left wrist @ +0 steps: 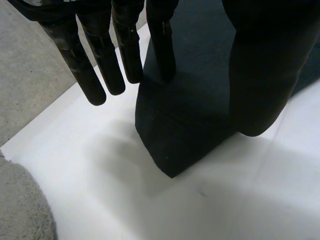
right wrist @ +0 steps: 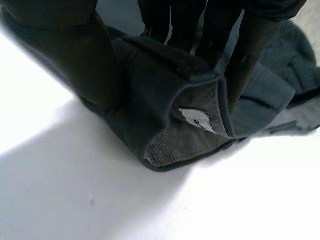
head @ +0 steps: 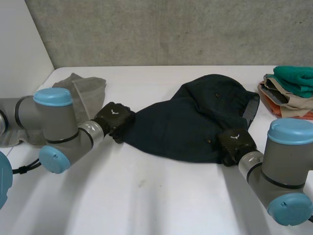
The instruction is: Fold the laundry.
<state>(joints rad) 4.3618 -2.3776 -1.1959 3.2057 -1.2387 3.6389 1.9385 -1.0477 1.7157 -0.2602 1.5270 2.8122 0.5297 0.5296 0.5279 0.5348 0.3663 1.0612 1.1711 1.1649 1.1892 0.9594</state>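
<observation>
A dark navy garment (head: 195, 122) lies spread in the middle of the white table (head: 146, 196). My left hand (head: 113, 120) is at the garment's left corner. In the left wrist view its fingers (left wrist: 95, 65) hang straight just over the table, with the thumb (left wrist: 260, 75) over the dark corner (left wrist: 175, 135), which lies flat. My right hand (head: 236, 143) is on the near right edge. There its thumb (right wrist: 55, 55) and fingers (right wrist: 200, 30) pinch a raised fold of the waistband (right wrist: 165, 115), turned up to show a grey lining and a white label (right wrist: 197, 120).
A grey cloth (head: 83, 88) lies crumpled at the back left, close to my left arm, and shows beside my left hand (left wrist: 20, 210). A stack of folded clothes, green on top (head: 291, 90), sits at the right edge. A concrete wall stands behind the table.
</observation>
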